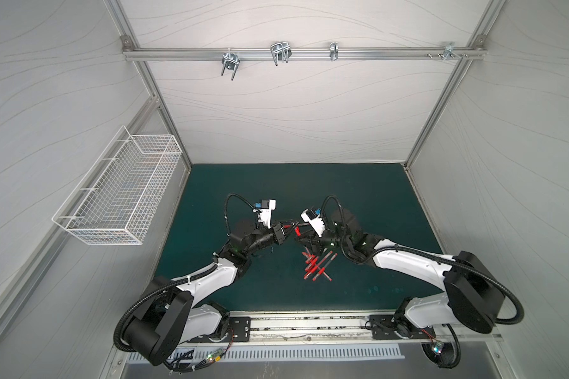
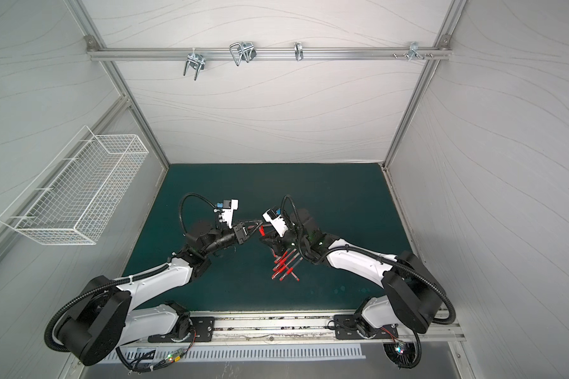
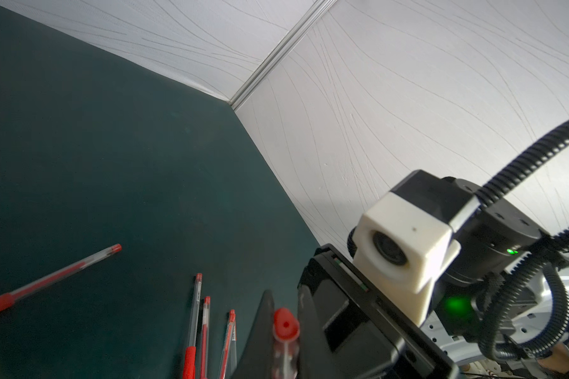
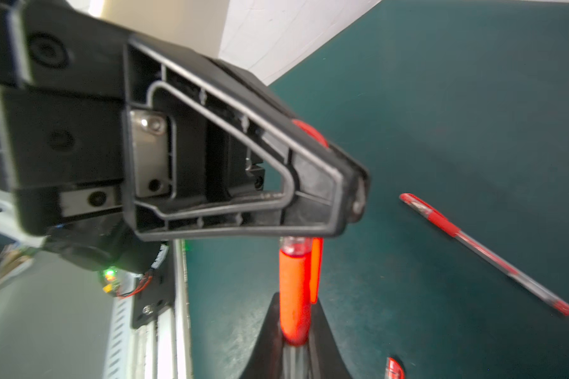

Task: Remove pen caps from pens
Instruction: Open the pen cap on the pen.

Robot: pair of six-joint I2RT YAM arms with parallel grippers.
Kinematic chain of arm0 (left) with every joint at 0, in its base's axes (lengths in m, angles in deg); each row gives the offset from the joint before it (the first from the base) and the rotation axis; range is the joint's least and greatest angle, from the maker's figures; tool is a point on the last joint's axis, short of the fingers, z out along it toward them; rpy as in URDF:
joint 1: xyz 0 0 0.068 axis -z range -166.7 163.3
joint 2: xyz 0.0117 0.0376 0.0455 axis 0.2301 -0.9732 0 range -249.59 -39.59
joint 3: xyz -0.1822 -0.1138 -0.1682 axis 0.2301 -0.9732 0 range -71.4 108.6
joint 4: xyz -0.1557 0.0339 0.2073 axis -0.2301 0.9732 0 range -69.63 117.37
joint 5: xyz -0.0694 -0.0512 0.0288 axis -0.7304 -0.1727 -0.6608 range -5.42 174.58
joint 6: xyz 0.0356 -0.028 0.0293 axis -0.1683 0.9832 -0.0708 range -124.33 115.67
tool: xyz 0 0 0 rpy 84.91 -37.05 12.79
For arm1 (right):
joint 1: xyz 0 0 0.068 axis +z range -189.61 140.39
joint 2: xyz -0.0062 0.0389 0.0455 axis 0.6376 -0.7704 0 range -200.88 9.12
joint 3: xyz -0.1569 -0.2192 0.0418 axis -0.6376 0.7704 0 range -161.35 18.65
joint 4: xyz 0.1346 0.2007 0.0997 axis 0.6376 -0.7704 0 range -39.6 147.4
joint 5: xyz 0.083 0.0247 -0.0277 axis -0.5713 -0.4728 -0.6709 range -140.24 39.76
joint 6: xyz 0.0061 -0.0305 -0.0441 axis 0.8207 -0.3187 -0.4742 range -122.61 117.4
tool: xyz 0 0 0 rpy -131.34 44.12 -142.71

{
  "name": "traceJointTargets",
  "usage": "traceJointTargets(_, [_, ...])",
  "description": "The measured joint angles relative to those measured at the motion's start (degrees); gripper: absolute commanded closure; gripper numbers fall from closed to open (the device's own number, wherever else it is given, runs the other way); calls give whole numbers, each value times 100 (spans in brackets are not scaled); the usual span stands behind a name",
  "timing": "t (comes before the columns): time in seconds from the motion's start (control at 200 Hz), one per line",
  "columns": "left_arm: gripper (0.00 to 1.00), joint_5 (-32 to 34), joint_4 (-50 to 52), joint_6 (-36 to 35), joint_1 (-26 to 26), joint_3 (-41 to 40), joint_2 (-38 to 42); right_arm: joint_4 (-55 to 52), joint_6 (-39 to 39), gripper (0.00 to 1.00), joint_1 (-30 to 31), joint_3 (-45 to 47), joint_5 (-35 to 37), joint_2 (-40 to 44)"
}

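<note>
Pens (image 1: 316, 267) lie crossed in a loose heap on the green surface (image 1: 358, 197), toward the front and beside the right arm. Just behind the heap the two pincers meet tip to tip. The left pincer (image 3: 286, 297) is clamped on the clear cap of one pen (image 3: 284, 356), whose red top pokes past the fingers, and the right pincer (image 4: 296, 303) is closed tight on its barrel, the cap still seated on it.

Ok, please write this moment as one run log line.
left fingers: shut on pen cap | right fingers: shut on its barrel | cap: not yet off | other pens: lying on mat
</note>
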Motion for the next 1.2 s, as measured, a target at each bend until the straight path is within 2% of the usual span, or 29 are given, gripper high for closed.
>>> traceJointTargets(0.095, [100,-17,11,50,-33,-13,4,61,24,100,-66,-35,-271,-116])
traceJointTargets(0.175, [100,-28,24,90,-81,-20,7,-79,-61,100,7,-127,-85,-133])
traceJointTargets(0.235, [100,-20,66,107,-131,-20,31,-225,-164,100,153,-221,317,-131])
traceJointTargets(0.49, [100,219,538,26,-214,-57,385,-400,-435,100,1143,-352,2874,-94])
traceJointTargets(0.555, [100,269,669,7,-214,-61,494,-378,-439,100,1270,-354,3259,-94])
traceJointTargets(0.635, [100,306,772,2,-214,-61,568,-363,-450,100,1320,-356,3405,-94])
traceJointTargets(0.74, [100,306,796,17,-221,-61,577,-361,-450,100,1185,-356,3014,-98])
traceJointTargets(1.035, [100,133,739,105,-229,-61,612,-118,-337,100,251,-234,503,-101])
traceJointTargets(1.2, [100,-24,649,236,-273,-61,595,-232,-385,100,136,-297,146,-103])
